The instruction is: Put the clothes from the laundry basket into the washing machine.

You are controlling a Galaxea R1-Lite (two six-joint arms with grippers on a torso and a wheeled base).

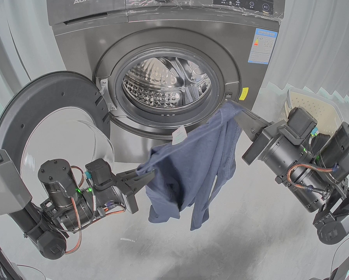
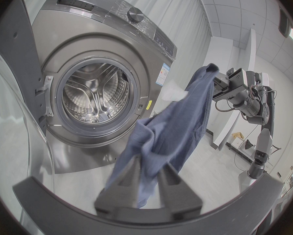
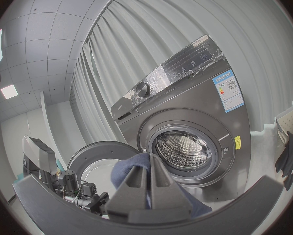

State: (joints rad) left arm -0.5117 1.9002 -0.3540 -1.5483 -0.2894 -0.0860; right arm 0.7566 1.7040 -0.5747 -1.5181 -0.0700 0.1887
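Shirt (image 1: 190, 164) hangs between left gripper (image 1: 150, 174), opening on it at 8 o'clock, and right gripper (image 1: 236, 110), clamped at 1 o'clock; advance both evenly toward drum (image 1: 162, 86) at 12, lifting hem clear.

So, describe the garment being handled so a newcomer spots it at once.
Find the grey washing machine with its door open. Before the drum hangs a dark blue garment, held by the right gripper, while the left gripper opens at its edge. Its white tag sets it apart.
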